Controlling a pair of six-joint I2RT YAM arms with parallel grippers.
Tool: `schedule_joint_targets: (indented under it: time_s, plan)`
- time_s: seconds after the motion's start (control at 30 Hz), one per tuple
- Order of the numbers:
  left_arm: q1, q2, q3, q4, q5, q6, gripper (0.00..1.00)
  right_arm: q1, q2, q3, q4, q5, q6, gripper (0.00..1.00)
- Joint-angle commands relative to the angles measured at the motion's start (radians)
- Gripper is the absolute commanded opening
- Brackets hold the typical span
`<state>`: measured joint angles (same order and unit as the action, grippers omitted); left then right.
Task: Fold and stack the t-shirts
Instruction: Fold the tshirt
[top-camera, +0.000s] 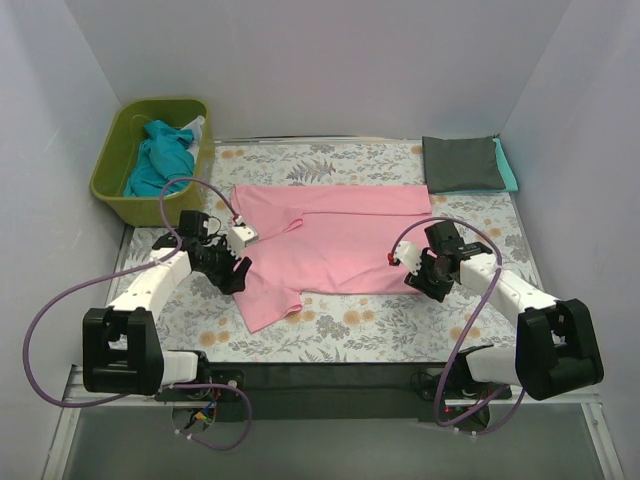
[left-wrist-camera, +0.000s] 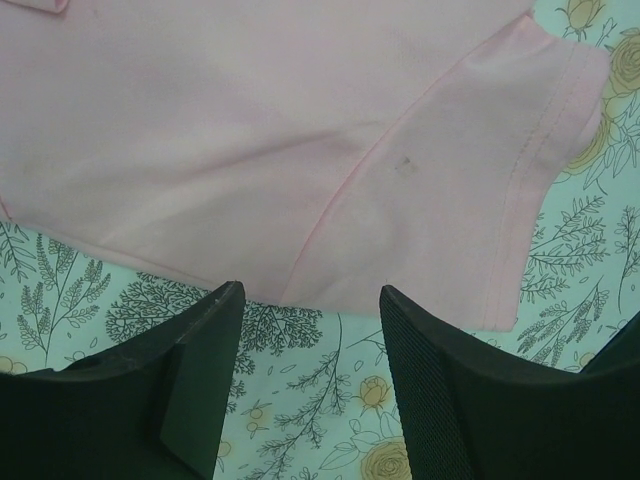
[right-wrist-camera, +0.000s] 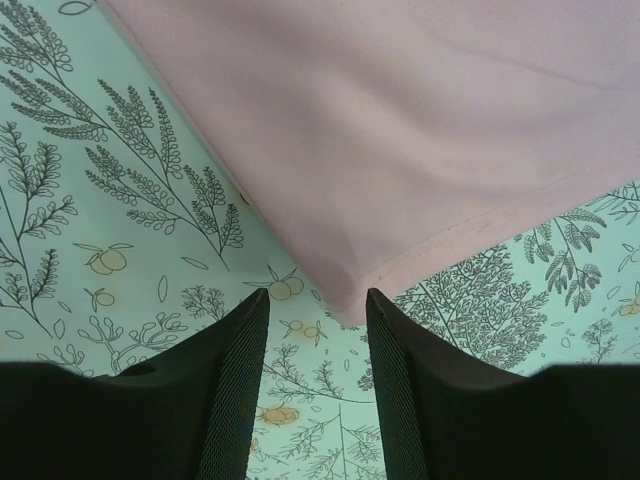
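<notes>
item: pink t-shirt (top-camera: 335, 240). lying flat on the floral cloth (top-camera: 380, 330), between the two end effectors, one sleeve (top-camera: 265, 300) pointing toward the arm bases. partly folded, the far side with its sleeve turned over onto the body.

left end effector (top-camera: 238, 272): at the sleeve side of the pink t-shirt. in the left wrist view its fingers (left-wrist-camera: 200, 380) stand apart, with bare floral cloth in the gap. the hem of the pink t-shirt (left-wrist-camera: 300, 150) lies just ahead of the fingertips. nothing is clamped. the short sleeve (left-wrist-camera: 545, 190) runs ahead and to the right of the right fingertip.

right end effector (top-camera: 418, 283): at the opposite end of the pink t-shirt, by its near corner. in the right wrist view the fingers (right-wrist-camera: 240, 380) stand apart. the corner of the pink t-shirt (right-wrist-camera: 420, 130) reaches just to the mouth of the gap, and printed cloth shows between the pads. not clamped on it.

item: dark grey t-shirt (top-camera: 460, 163). folded into a rectangle, well beyond the right end effector at the far right corner of the counter (top-camera: 300, 375).

item: teal t-shirt (top-camera: 510, 165). a strip shows along the grey one's right edge, touching it. whether it lies under or beside it cannot be told.

item: teal t-shirts (top-camera: 160, 160). crumpled, unfolded, inside the olive-green tub (top-camera: 110, 170), which sits well beyond the left end effector at the far left corner.
</notes>
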<state>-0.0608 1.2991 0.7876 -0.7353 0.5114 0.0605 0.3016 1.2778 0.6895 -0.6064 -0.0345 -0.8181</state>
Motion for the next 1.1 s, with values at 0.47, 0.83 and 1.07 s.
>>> schedule_joint_targets:
  time_s: [0.47,0.83,1.07]
  plan:
    - [-0.088,-0.012,-0.165,0.12,-0.159,0.045,0.49,0.004,0.046,-0.085,0.119,0.065,-0.018,0.32]
    - [-0.116,-0.037,-0.209,0.123,-0.197,0.067,0.09,0.004,0.042,-0.082,0.125,0.09,-0.01,0.01]
    - [-0.116,-0.128,-0.169,0.039,-0.165,0.065,0.0,0.004,-0.015,-0.061,0.082,0.097,-0.018,0.01]
